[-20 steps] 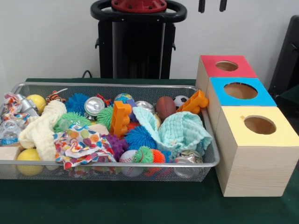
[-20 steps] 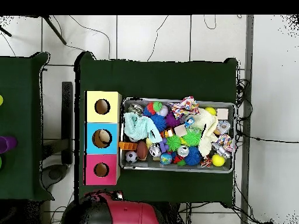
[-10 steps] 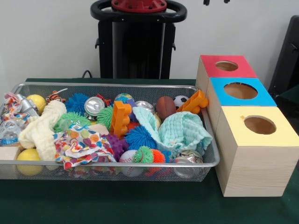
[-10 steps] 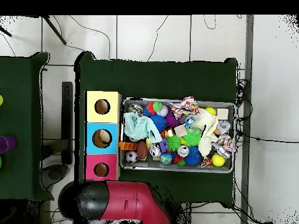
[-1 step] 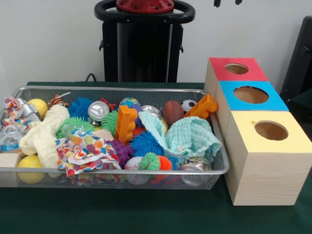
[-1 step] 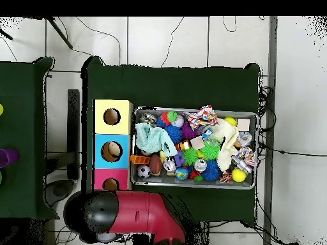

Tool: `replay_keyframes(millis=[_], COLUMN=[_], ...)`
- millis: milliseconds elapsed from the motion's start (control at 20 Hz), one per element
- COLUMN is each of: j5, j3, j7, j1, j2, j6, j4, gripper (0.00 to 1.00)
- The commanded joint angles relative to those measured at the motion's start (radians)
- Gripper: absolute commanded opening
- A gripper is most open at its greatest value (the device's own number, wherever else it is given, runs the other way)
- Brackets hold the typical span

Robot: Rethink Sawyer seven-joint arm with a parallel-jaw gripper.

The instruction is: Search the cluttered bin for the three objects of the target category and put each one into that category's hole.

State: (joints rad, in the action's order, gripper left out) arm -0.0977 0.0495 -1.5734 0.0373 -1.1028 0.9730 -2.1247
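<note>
Above the red box (image 5: 237, 72), only pincer (image 5: 227, 2) tips remain, drawn higher.

Showing only as two dark gripper (image 5: 227, 2) tips at the top edge of the front view, well above everything on the table, with a gap between the two tips; too little visible to judge whether open or closed. Lying low across the bottom of the overhead view as a bulky red and black arm (image 6: 131, 215), black rounded end to the left, red body stretching right. Holding nothing that can be seen.
</note>
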Motion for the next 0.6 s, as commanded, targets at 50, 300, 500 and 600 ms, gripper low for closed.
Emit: replay_keyframes(millis=[50, 300, 500, 600], j5=[-0.029, 0.08, 0.049, 0.033], j3=[0.012, -0.053, -0.07, -0.06], j7=[-0.147, -0.21, -0.204, -0.174], j1=[-0.022, -0.071, -0.08, -0.071], j2=[-0.12, -0.153, -0.13, -0.128], j6=[-0.528, -0.616, -0.598, -0.575], j4=[-0.197, -0.187, -0.186, -0.179], gripper=[1.0, 1.0, 1.0, 1.0])
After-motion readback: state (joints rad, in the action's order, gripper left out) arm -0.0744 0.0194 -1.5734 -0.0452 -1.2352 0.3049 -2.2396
